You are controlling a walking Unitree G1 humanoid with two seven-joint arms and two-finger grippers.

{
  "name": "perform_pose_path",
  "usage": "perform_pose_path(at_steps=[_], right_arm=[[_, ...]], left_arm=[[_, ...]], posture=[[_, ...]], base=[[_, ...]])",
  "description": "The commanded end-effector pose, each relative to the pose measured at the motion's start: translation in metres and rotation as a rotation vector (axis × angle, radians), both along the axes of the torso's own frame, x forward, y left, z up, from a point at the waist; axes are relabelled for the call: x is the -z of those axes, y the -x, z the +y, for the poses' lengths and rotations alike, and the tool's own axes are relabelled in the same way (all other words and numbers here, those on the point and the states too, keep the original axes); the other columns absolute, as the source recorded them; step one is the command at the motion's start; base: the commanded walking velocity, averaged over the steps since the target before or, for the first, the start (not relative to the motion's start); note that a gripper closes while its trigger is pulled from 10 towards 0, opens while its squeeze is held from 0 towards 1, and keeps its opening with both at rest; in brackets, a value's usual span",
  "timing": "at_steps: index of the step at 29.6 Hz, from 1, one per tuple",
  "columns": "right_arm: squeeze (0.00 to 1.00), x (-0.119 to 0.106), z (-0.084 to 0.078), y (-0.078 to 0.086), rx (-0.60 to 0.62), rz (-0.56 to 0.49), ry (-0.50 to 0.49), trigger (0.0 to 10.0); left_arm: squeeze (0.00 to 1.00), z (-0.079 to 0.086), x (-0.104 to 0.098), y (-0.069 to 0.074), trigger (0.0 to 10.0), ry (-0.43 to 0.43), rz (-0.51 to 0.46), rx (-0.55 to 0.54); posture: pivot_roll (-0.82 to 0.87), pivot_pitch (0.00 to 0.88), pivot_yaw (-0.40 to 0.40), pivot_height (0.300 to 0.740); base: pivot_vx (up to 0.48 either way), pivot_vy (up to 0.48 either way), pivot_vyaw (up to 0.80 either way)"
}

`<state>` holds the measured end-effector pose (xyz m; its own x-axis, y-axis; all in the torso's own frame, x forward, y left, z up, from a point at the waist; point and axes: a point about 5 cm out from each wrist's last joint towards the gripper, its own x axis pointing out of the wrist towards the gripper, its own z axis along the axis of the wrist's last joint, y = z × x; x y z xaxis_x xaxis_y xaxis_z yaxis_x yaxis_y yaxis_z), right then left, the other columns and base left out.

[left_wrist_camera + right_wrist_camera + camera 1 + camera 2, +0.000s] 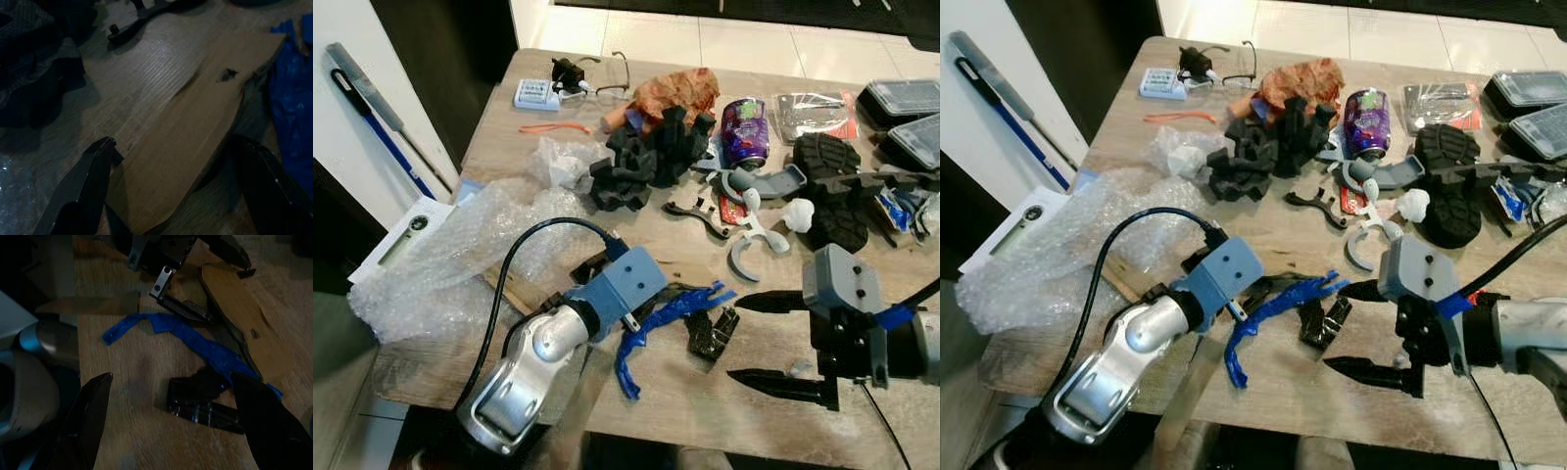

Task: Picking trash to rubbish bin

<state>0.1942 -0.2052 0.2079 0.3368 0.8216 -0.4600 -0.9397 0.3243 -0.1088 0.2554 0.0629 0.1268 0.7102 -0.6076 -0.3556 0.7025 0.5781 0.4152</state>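
blue plastic scrap [658, 318] flat on counter [509, 117], just beside black plastic piece [713, 333]. right tool [781, 345] wide open, empty, level with both. left tool [171, 186] open, straddling cardboard slip [195, 132]. risk: closing askew, pinching both scraps together or skidding off thin edge.

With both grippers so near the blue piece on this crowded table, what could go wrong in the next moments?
The left gripper stands open around a flat brown cardboard piece, which lies flush on the table; the fingers may slide over it without lifting it. The right gripper, also open, faces the blue plastic piece and a small black part from the other side, so the two arms might collide or push scraps off the near edge.
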Motion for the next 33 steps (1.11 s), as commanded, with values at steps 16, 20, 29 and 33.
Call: perform_pose_path(at_steps=[16, 20, 29, 33], right_arm=[[0.0, 0.003, -0.007, 0.006, 0.11, -0.029, 0.047, 10.0], [0.0, 0.001, -0.01, 0.008, 0.124, -0.039, 0.047, 10.0], [0.0, -0.003, -0.015, 0.01, 0.15, -0.052, 0.067, 10.0], [0.0, -0.004, -0.018, 0.01, 0.159, -0.051, 0.088, 10.0]], left_arm=[[0.0, -0.005, 0.051, 0.013, 10.0, 0.003, 0.49, 0.141], [0.0, -0.009, 0.047, 0.011, 8.6, 0.052, 0.529, 0.158], [0.0, -0.008, 0.047, 0.01, 0.0, 0.07, 0.563, 0.185], [0.0, -0.009, 0.048, 0.011, 0.0, 0.069, 0.566, 0.185]], posture=[[-0.15, 0.168, 0.066, 0.74], [-0.16, 0.174, 0.066, 0.74], [-0.17, 0.182, 0.06, 0.74], [-0.17, 0.182, 0.051, 0.74]], base=[[0.0, 0.0, 0.0], [0.0, 0.0, 0.0], [0.0, 0.0, 0.0], [0.0, 0.0, 0.0]])
